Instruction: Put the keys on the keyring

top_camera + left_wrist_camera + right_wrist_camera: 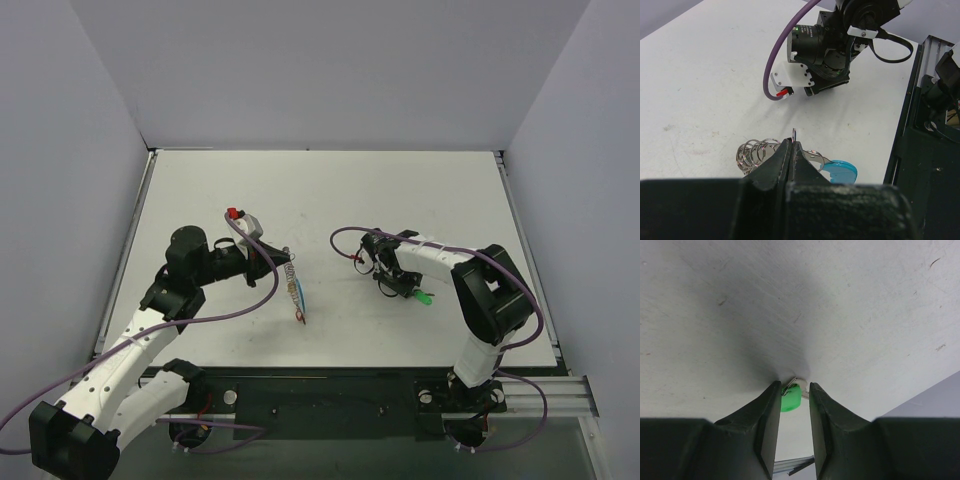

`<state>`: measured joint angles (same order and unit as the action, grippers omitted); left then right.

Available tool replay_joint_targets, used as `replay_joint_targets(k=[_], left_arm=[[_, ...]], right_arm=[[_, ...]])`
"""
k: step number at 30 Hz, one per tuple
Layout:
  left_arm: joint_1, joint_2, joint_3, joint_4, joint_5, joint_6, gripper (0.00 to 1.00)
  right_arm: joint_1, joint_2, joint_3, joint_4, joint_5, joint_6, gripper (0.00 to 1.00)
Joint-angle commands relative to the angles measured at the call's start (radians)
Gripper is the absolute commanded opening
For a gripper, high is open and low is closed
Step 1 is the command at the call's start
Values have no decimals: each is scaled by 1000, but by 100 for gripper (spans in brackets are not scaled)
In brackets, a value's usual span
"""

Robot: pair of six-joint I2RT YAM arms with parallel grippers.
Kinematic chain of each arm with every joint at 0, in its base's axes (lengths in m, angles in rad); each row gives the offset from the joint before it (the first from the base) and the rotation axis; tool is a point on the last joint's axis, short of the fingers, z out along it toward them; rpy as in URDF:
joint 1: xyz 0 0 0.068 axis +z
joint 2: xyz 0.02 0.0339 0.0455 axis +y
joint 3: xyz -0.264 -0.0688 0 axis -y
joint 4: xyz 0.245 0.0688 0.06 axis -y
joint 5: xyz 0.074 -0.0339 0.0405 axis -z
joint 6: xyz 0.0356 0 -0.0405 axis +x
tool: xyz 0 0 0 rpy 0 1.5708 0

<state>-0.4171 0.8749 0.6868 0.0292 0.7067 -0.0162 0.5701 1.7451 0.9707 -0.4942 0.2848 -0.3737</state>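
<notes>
The left gripper (791,144) is seen pressed fully together on the keyring (756,151), a thin wire loop standing out just above its tips, the silvery coils bunched to one side of the fingers and a light-blue tag (842,171) lying to the other, over the table (400,190). The right gripper (792,386) is held narrowly parted and low over the table, with the green key (790,397) lying between its tips. That key is not clamped yet. Key and keyring are well apart.
</notes>
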Motion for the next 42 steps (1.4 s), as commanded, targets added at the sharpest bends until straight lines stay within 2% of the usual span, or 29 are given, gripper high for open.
replay_joint_targets(k=[1,29,37,42], left_arm=[[3,-13,51,43,4,12,0],[1,-13,51,41,4,12,0],[3,-13,51,40,2,12,0],[1,-13,51,40,4,10,0]], right_arm=[[-6,-1,29,-58,34,4,25],[-16,19,33,-64,40,-1,12],[-19,24,37,-76,28,-2,0],[-27,10,42,-84,14,-4,0]])
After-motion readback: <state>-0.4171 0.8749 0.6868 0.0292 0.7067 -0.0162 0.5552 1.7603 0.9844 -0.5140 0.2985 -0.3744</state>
